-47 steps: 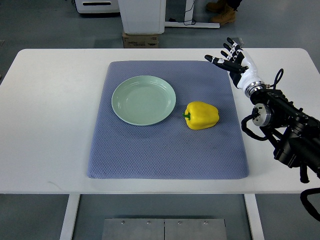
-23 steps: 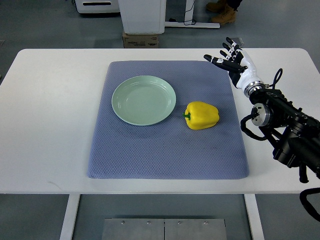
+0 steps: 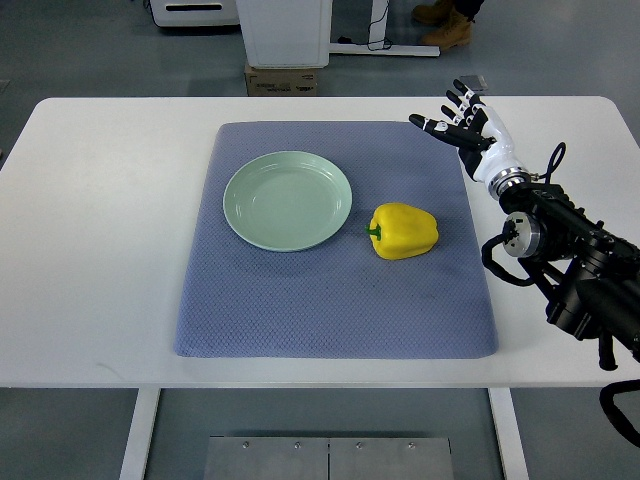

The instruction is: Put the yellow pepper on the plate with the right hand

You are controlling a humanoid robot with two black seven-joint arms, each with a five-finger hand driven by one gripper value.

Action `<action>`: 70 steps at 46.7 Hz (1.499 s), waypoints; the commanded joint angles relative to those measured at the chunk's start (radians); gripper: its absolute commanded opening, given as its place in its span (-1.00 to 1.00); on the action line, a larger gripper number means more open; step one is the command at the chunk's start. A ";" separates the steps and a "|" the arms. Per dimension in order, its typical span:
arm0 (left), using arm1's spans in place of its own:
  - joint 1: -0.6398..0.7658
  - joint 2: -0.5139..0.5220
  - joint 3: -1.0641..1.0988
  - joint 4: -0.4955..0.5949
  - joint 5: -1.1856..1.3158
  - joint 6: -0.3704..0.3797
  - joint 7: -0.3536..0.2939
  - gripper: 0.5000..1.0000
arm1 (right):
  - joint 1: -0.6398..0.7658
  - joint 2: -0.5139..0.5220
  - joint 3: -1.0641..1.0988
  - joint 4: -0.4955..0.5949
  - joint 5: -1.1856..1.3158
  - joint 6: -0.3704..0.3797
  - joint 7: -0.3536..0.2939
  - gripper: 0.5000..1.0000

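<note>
One white table (image 3: 110,250), covered across its middle by a blue-grey mat (image 3: 330,300). One pale green plate (image 3: 288,200) sits on the mat's upper left part, holding nothing. One yellow pepper (image 3: 403,231) lies on its side on the mat just to the right of the plate, apart from its rim, green stem pointing toward the plate. One right hand (image 3: 466,124), white with dark fingers, hangs over the mat's far right corner, well apart from the pepper; its fingers are spread and grasp nothing. Its black arm (image 3: 570,260) enters from the right edge. Beyond the table: a cardboard box (image 3: 281,80) on the floor beneath a white cabinet (image 3: 283,30).
</note>
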 commanded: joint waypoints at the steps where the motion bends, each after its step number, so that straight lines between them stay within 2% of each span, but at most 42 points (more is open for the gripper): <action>1: -0.001 0.000 0.000 0.001 0.001 0.000 0.000 1.00 | 0.003 0.000 0.000 0.001 0.000 0.000 0.003 1.00; 49: 0.000 0.000 0.000 0.001 0.000 0.000 0.000 1.00 | 0.011 -0.020 -0.006 0.001 -0.005 0.000 0.006 1.00; 58: -0.001 0.000 0.000 0.001 0.001 0.000 0.000 1.00 | 0.018 -0.084 -0.103 0.015 -0.009 0.027 0.008 1.00; 64: -0.001 0.000 0.000 0.001 0.000 0.000 0.000 1.00 | 0.023 -0.143 -0.186 0.071 -0.012 0.078 0.034 1.00; 70: -0.001 0.000 0.000 -0.001 0.000 0.000 0.000 1.00 | 0.052 -0.203 -0.307 0.151 -0.032 0.083 0.069 1.00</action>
